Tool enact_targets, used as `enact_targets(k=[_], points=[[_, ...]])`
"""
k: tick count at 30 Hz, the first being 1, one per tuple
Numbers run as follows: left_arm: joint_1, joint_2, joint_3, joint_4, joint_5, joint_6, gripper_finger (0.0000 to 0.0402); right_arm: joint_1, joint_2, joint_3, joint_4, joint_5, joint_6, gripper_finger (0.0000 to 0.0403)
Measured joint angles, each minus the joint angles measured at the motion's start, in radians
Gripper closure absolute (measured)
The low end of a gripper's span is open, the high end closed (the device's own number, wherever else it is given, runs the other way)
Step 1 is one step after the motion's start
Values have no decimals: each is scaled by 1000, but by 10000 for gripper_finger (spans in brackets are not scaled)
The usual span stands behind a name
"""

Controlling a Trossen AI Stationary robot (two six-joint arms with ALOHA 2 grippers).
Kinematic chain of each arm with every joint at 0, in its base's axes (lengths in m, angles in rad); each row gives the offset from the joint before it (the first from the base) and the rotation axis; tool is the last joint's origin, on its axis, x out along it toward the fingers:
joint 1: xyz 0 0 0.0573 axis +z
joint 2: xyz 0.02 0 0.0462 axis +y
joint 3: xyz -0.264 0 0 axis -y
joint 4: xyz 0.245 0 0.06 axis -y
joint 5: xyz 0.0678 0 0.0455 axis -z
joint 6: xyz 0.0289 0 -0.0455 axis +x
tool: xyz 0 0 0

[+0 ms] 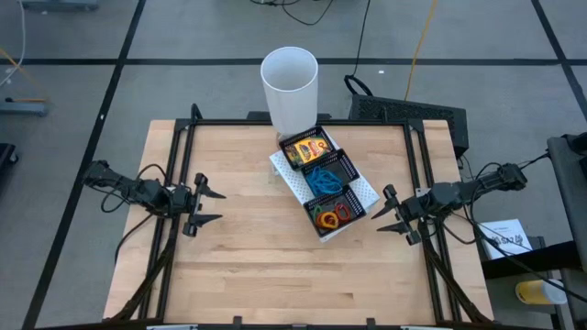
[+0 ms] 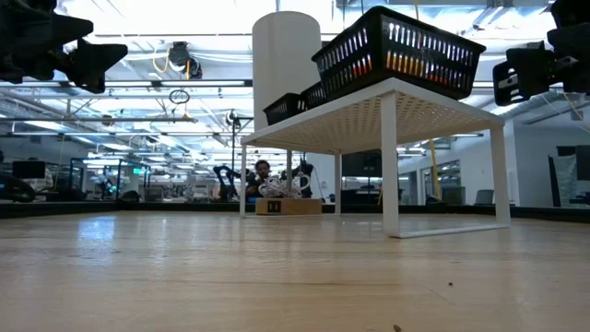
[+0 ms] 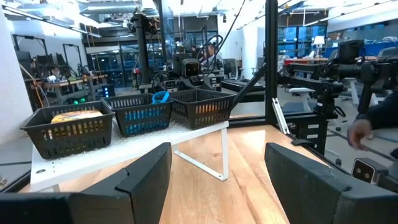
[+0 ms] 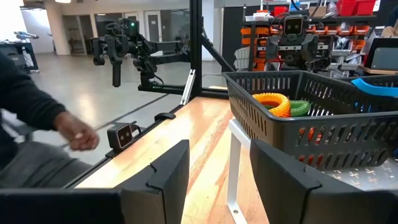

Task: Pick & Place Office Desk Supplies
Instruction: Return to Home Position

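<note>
high: overhead, straight down, whole counter [image 1: 257, 247] in frame.
low: counter-top height, level across the wood, close under white shelf [image 2: 433, 111], room behind.
left wrist: from left, faces right, mesh tray [image 3: 140, 115] near.
right wrist: from right, faces left, tray end very close.
shared: all four catch shelf and tray.

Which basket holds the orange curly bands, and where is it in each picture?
High view: the basket is the end one of three, just right of the table's centre.
Low view: the closest one, top right.
Left wrist view: the farthest of the row, mid-picture.
Right wrist view: it fills the right side.
Shared landmark: the white shelf under all three.
</note>
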Motion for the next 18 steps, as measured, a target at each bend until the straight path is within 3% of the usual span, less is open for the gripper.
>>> enact_targets(k=[18], points=[[0, 0, 0, 0, 0, 0, 133, 0, 0, -1, 0, 0, 1, 244]])
